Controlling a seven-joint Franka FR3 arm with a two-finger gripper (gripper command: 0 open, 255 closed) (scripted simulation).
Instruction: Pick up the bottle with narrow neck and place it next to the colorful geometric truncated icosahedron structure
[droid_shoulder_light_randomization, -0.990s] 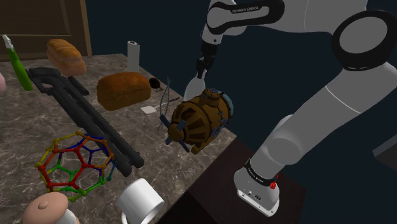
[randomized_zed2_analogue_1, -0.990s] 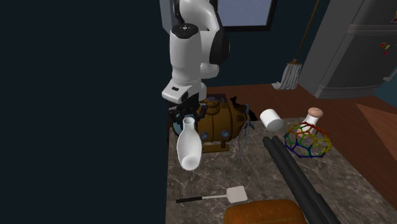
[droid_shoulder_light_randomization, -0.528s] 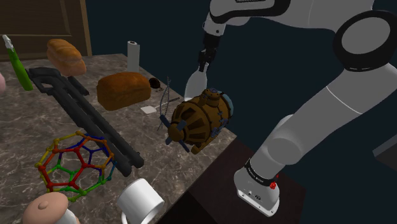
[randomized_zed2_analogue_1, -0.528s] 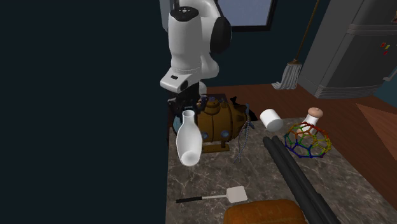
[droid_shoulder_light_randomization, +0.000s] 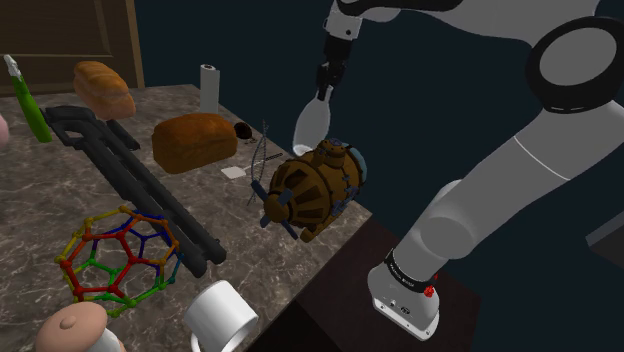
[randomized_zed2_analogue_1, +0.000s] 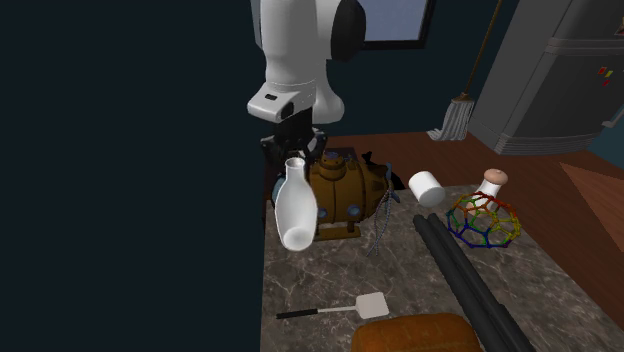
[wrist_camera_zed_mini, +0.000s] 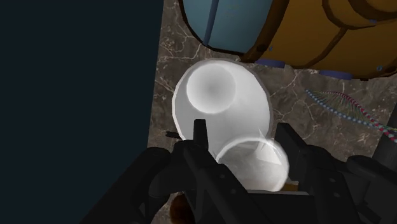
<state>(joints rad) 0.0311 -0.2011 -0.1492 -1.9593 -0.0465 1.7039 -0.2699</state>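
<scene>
We log a white, smooth-shelled arm (droid_shoulder_light_randomization: 500, 180) built of rounded tube links with dark joints between them. A big black round cap (droid_shoulder_light_randomization: 572, 62) sits at 2 o'clock in the shoulder view. A black collar with tiny white lettering (droid_shoulder_light_randomization: 405, 270) rings the foot, with a small red button (droid_shoulder_light_randomization: 430, 291) at its 4 o'clock. The white foot flange (droid_shoulder_light_randomization: 403, 308) has dark specks too small to tell. A pale grey wrist block (randomized_zed2_analogue_1: 281, 100) carries the all-black, angular two-finger gripper (wrist_camera_zed_mini: 241, 125).

I read: shoulder camera beside the stand (droid_shoulder_light_randomization: 330, 300), looking down the counter (droid_shoulder_light_randomization: 40, 200); second faces the arm (randomized_zed2_analogue_1: 295, 60) opposite, sharing that counter; wrist looks down, close.
</scene>
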